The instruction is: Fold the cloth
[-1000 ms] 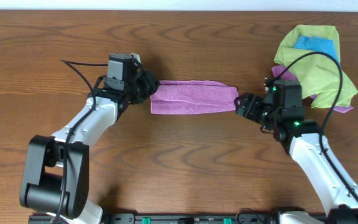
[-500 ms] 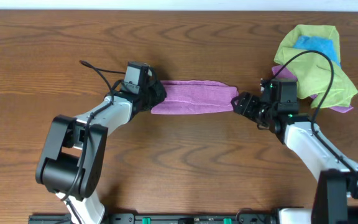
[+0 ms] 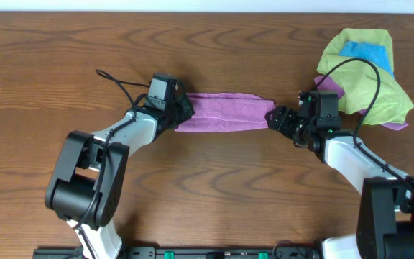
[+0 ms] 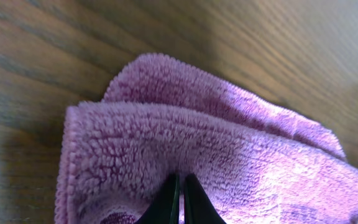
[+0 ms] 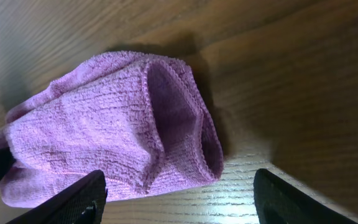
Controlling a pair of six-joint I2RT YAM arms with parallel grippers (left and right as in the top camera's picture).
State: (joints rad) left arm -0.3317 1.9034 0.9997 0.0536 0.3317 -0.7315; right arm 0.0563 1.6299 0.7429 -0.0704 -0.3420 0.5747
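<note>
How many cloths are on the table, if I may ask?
3: the folded lilac microfibre cloth at centre, the crumpled lime-green cloth far right, the bright blue cloth on it. A purple edge under the green may be a fourth.

We see white shells on the left arm (image 3: 124, 132) and right arm (image 3: 351, 155) with chunky black joints, a loose black cable (image 3: 115, 78) looping above each wrist, small green lights (image 3: 330, 131) on the right one, and slim dark tapered fingers on the left gripper (image 4: 180, 182) and right gripper (image 5: 179, 180).
</note>
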